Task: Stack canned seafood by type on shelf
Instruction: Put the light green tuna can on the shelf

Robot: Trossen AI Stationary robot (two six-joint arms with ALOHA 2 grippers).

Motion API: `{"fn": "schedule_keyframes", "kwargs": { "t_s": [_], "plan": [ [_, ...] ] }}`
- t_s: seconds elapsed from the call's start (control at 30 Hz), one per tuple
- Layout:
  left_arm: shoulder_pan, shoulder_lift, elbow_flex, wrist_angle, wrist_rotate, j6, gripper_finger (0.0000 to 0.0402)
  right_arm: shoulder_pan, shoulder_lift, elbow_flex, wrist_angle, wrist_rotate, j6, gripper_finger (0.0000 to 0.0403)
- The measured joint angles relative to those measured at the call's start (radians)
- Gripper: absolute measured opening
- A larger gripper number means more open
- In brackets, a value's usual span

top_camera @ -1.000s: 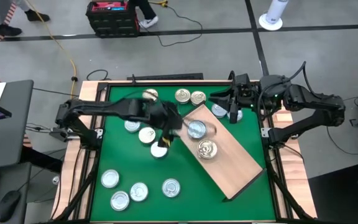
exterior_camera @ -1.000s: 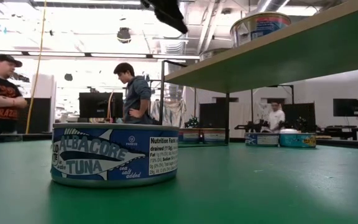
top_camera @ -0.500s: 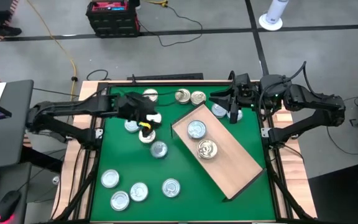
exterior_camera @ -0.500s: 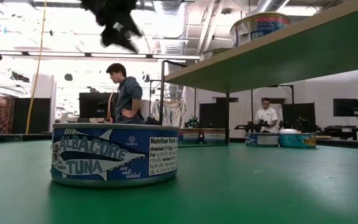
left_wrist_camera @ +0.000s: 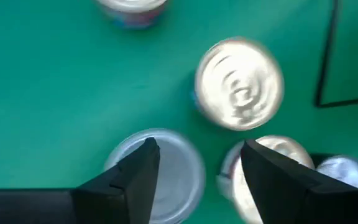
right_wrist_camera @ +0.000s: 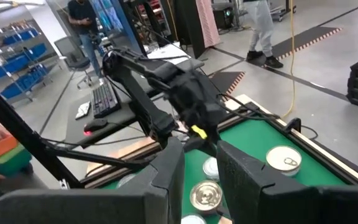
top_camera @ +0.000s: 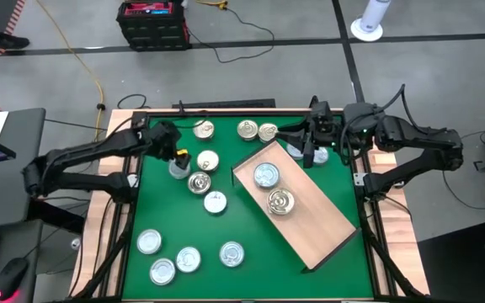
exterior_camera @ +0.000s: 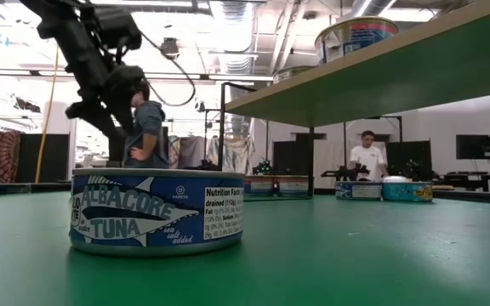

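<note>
The left end effector (top_camera: 178, 158) is swinging back from the shelf (top_camera: 310, 220), fingers apart and empty, hovering over loose tins (top_camera: 199, 183) to pick one. The right end effector (top_camera: 310, 155) is waiting part-open, holding nothing.

The right gripper (right_wrist_camera: 199, 168) shows two dark fingers (right_wrist_camera: 166, 171) with a gap between them. Beyond, at twelve o'clock, the left arm (right_wrist_camera: 160, 87) reaches over the green worktop (right_wrist_camera: 253, 134), where several tins (right_wrist_camera: 283, 158) lie.
</note>
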Motion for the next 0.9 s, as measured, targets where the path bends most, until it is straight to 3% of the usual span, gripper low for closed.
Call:
{"fn": "schedule_keyframes", "kwargs": {
  "t_s": [0.5,0.9],
  "plan": [
    [0.246,0.108,-0.001,-0.127,0.068,0.339,0.0142,-0.001,0.008,-0.001,-0.003,-0.001,0.008,0.0122],
    [0.327,0.146,-0.052,-0.086,0.148,0.412,0.0089,-0.006,0.008,-0.001,0.007,-0.001,0.011,0.0122]
  ]
}}
